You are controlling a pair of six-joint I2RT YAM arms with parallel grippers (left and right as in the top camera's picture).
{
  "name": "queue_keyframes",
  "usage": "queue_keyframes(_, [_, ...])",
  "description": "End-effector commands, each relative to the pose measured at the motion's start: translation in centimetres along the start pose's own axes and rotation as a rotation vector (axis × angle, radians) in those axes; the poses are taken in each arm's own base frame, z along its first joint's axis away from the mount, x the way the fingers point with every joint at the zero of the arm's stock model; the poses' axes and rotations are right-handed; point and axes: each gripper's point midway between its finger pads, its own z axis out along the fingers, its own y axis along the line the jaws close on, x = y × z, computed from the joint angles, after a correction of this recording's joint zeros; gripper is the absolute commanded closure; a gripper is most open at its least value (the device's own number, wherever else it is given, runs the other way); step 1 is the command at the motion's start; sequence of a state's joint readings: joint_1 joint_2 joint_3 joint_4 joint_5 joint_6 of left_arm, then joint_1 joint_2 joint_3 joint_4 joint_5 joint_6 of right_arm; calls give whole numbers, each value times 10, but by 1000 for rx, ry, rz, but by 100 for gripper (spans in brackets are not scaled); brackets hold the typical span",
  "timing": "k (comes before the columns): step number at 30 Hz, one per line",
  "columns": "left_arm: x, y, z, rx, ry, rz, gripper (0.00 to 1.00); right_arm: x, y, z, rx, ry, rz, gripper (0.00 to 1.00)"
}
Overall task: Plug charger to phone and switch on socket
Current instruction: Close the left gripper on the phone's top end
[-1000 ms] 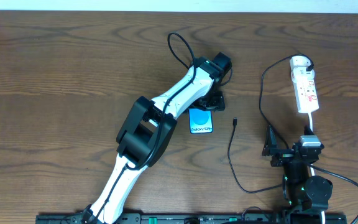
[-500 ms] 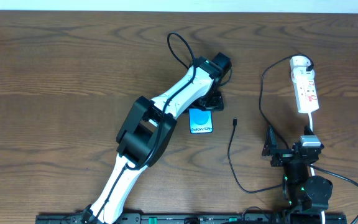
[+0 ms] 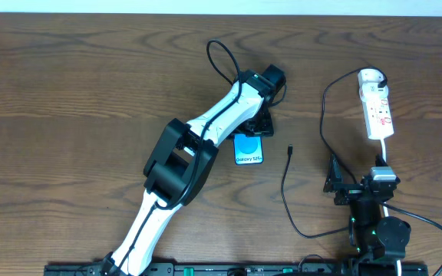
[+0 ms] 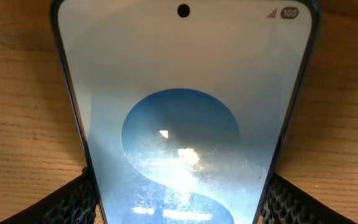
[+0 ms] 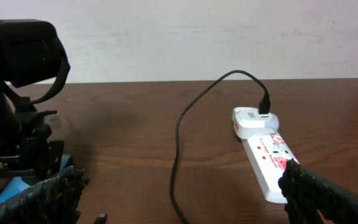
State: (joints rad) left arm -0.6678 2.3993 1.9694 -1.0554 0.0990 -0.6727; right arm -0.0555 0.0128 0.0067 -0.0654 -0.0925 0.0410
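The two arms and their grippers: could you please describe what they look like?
The left arm has white links with black joints, a thin black cable loop by its wrist and a greenish light there. The right arm is mostly black with small green lights. The left fingers and right fingers are black, with a knobbly texture.

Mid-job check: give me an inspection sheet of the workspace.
Surface: brown wood-grain table.
Job's things: slim black-framed, blue-screened phone lies flat; thin black charger cable, tip beside phone, apart; narrow white power strip near right arm.
Clutter: nothing seen.
End effectors: left end effector straddles phone's long edges, contact unclear; right end effector open, empty.
Cables: charger cable plugs into white block at strip's far end; strip's white lead runs toward right arm.
Surroundings: pale wall beyond table.
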Motion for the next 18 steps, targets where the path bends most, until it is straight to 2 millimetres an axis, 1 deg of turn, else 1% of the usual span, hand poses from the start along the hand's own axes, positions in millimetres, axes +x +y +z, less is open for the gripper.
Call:
queue_keyframes(1, [15, 13, 37, -53, 90, 1, 23, 1, 0, 0, 0, 2, 6, 1])
queue_keyframes(9, [14, 13, 36, -51, 88, 0, 23, 1, 0, 0, 0, 2, 6, 1])
queue_keyframes(13, [12, 12, 28, -40, 76, -1, 23, 1, 0, 0, 0, 2, 6, 1])
queue_keyframes(18, [7, 12, 13, -18, 52, -8, 23, 1, 0, 0, 0, 2, 6, 1])
